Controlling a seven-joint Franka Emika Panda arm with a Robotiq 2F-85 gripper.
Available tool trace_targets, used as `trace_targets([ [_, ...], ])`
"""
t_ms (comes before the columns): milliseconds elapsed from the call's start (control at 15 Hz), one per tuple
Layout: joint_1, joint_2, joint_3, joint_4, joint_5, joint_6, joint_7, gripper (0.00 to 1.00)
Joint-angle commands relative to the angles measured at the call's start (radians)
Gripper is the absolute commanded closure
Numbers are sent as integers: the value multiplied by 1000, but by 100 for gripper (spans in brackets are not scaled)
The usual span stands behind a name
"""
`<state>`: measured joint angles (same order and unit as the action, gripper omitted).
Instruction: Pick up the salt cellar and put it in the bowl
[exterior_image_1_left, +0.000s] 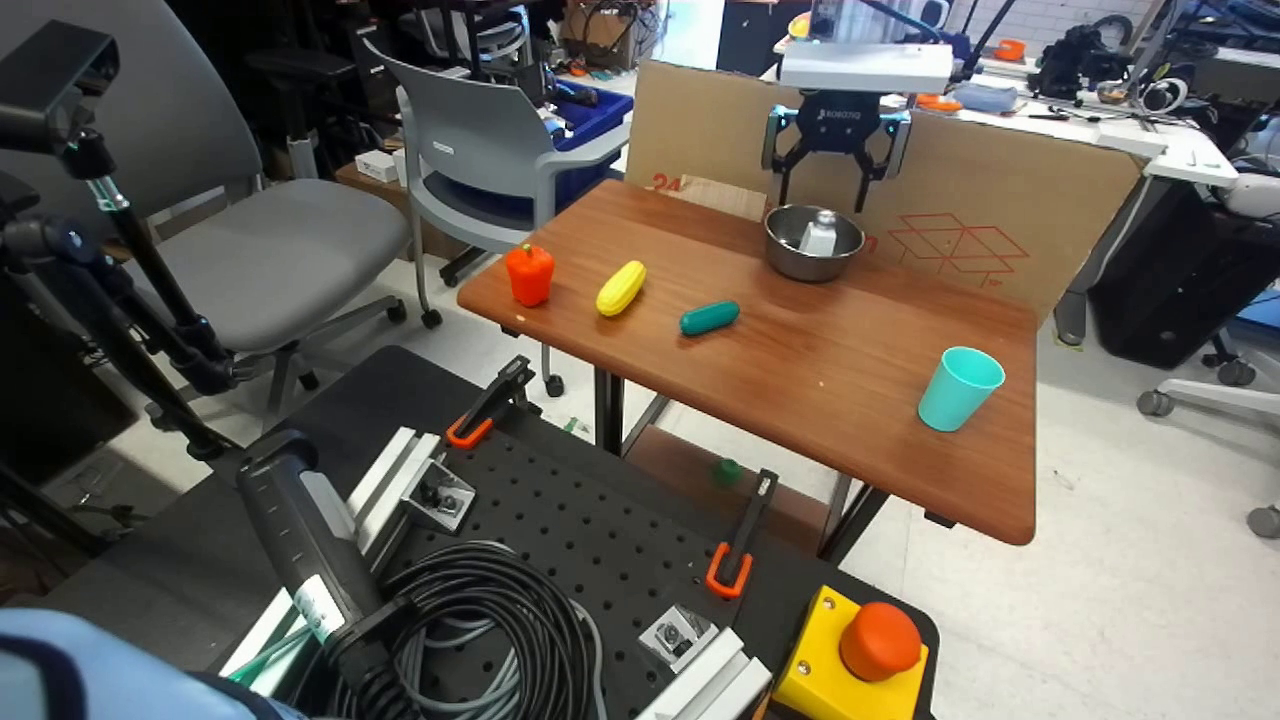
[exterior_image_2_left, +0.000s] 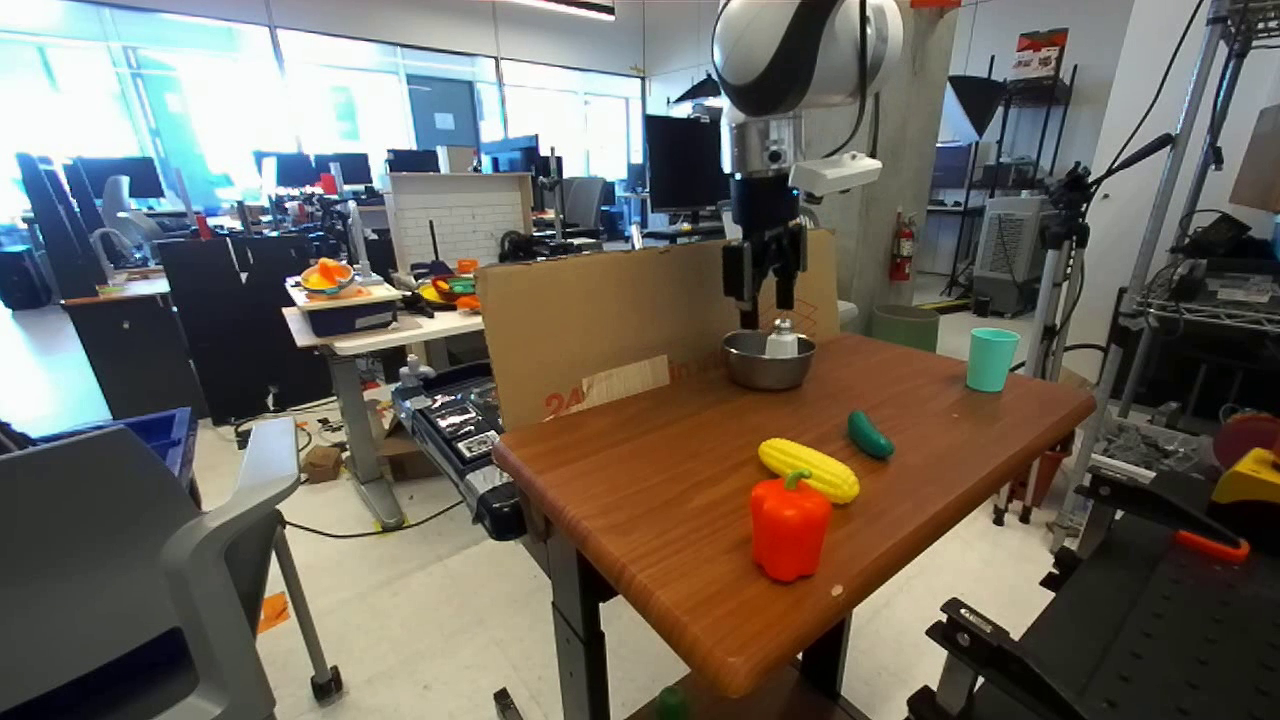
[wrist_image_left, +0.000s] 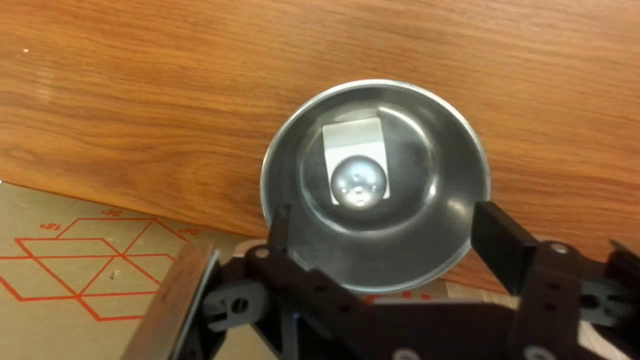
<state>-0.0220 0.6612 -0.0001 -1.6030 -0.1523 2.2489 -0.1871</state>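
Note:
The salt cellar (exterior_image_1_left: 818, 238), a small white shaker with a shiny metal cap, is inside the steel bowl (exterior_image_1_left: 806, 268) and looks roughly upright. The bowl stands on the table by the cardboard. Both exterior views show the salt cellar (exterior_image_2_left: 782, 343) rising out of the bowl (exterior_image_2_left: 765, 374). My gripper (exterior_image_1_left: 822, 204) is open and empty, pointing down above the bowl. In the wrist view the fingers (wrist_image_left: 381, 206) are spread wide over the bowl (wrist_image_left: 375, 262), apart from the salt cellar (wrist_image_left: 356, 142), with nothing between them. The salt cellar's base is hidden in the exterior views.
On the wooden table (exterior_image_1_left: 700, 235) lie a yellow corn (exterior_image_1_left: 621, 288) and a teal elongated piece (exterior_image_1_left: 709, 318). An orange pepper (exterior_image_1_left: 530, 275) stands at one end, a light-teal cup (exterior_image_1_left: 960, 388) at the other. A cardboard panel (exterior_image_1_left: 950, 200) stands upright behind the bowl.

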Motion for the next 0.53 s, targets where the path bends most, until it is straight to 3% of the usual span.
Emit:
trace_targets([
  [0, 7, -85, 15, 0, 27, -103, 8, 0],
  [133, 21, -159, -2, -23, 14, -185, 52, 0],
  [200, 11, -80, 7, 13, 9, -115, 18, 0],
  [467, 14, -152, 6, -4, 9, -180, 38, 0],
])
